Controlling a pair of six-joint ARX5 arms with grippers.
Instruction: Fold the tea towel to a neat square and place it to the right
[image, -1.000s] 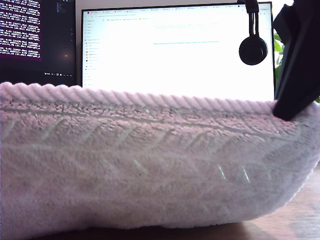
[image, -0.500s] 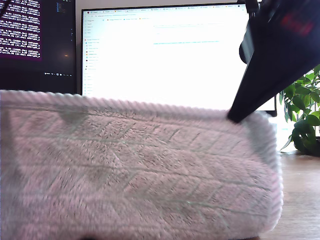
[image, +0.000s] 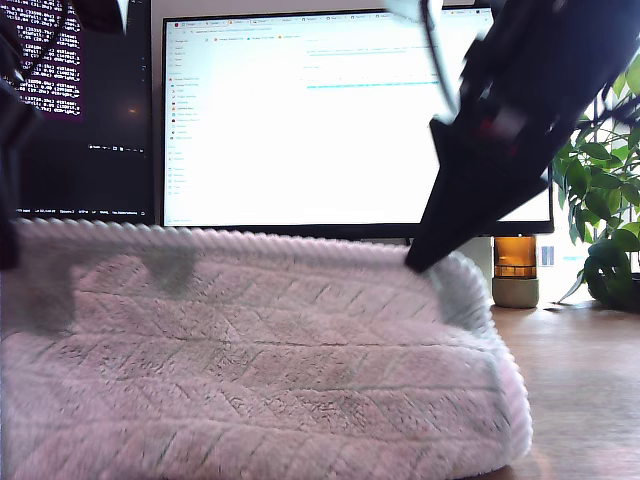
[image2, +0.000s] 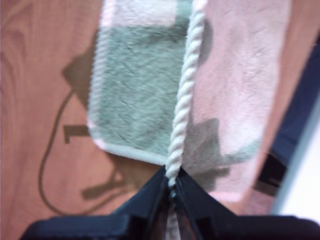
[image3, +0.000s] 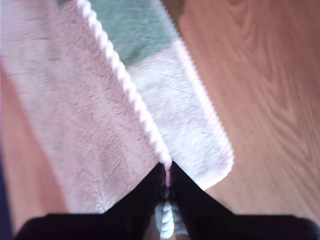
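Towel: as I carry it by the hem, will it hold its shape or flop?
Probably flop: the towel drapes and bulges below the lifted hem. It looks thick and plush, so likely bulky rather than heavy. My first gripper and my second gripper pinch only the corded hem, which seems grippy enough.

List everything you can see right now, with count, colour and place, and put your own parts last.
tea towel: one, mostly pink with green and whitish patches, draped across the exterior view's foreground, corded hem lifted.
monitors: two, one bright white, one dark with text at the exterior view's left.
plant: one, green, exterior view's right.
amber-topped object: one, under the bright monitor.
table: one, brown wood.
my first gripper: black, shut on the hem.
my second gripper: black, shut on the hem.
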